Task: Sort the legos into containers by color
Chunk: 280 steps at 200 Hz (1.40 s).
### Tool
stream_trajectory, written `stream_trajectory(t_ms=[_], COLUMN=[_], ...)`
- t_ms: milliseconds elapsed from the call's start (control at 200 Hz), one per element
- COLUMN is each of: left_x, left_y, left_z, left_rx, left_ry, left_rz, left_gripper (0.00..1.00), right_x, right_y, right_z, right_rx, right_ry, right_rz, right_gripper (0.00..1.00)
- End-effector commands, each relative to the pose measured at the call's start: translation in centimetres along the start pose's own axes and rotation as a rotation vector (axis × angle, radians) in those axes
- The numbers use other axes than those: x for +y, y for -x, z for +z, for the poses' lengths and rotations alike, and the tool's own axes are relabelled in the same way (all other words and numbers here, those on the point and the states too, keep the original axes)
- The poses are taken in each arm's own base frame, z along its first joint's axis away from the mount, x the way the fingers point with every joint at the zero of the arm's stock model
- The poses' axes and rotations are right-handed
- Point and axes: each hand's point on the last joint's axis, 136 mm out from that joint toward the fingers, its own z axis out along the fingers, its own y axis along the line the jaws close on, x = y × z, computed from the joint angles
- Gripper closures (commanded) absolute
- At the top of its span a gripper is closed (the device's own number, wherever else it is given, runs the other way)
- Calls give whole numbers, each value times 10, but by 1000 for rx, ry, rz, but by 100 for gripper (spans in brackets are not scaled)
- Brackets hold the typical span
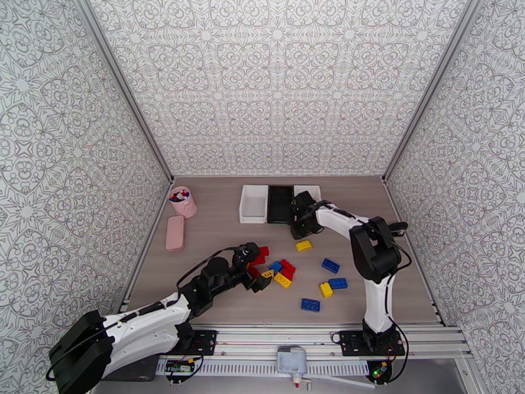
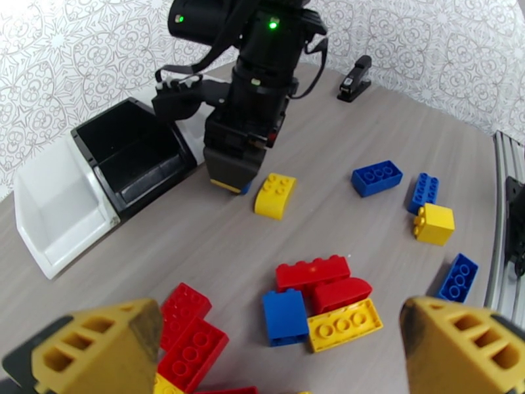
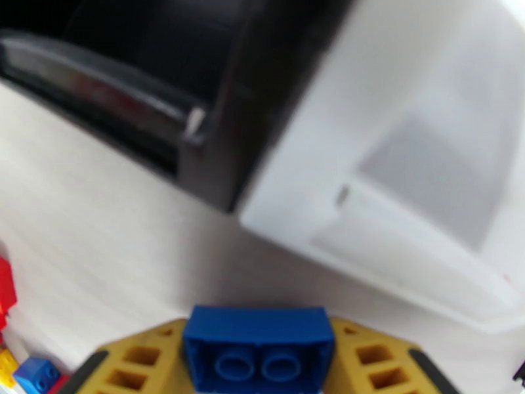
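Nearest the arm bases, small studded plastic bricks [image 1: 310, 304] in red, yellow and blue are scattered on the wood-grain table [image 1: 407, 270]. Over the red ones the left end effector [image 2: 279, 336] is held with its fingers wide apart and nothing between them. Farther on, a blue two-stud brick [image 3: 257, 352] is clamped in the right end effector [image 3: 257, 326], just before the black plastic bin [image 1: 280, 203], which is flanked by white plastic bins [image 1: 252, 208].

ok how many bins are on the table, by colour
white bins: 2
black bin: 1
total: 3
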Motion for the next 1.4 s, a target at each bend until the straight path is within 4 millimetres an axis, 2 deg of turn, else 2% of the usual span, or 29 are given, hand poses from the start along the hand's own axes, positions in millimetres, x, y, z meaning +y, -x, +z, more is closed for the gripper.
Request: stream_trajectory(t_ms=[0,125,340,475,675,775,935,1100,1160,1240,1395], left_x=[11,18,21,20,20,20,29,51,58,68,88], left_y=[11,16,25,27,25,25,22,12,8,3,-12], left_z=[1,4,6,8,9,9,1,-23,-32,-43,-60], left_rx=[-43,-69,-96,-91,-84,-84,-47,31,73,113,218], left_ry=[52,86,105,108,129,129,192,343,388,445,576], left_rz=[-27,-59,-82,-101,-93,-90,-134,-199,-219,-267,-500], left_gripper=[0,0,0,0,0,0,0,0,0,0,0], right_x=[1,-10,-42,-51,-72,-79,-71,-67,-58,-40,-1], right_y=[26,50,87,103,117,123,130,120,117,114,96], right_z=[-39,-59,-69,-60,-38,-37,-63,-92,-103,-122,-155], right_rx=[-158,-287,-417,-424,-407,-398,-447,-525,-567,-647,-786], right_ry=[11,-21,-86,-48,-128,-173,-129,-113,-69,11,158], right_rz=[48,136,247,285,286,275,261,244,203,121,-103], right_gripper=[52,54,56,56,56,54,40,24,16,12,0])
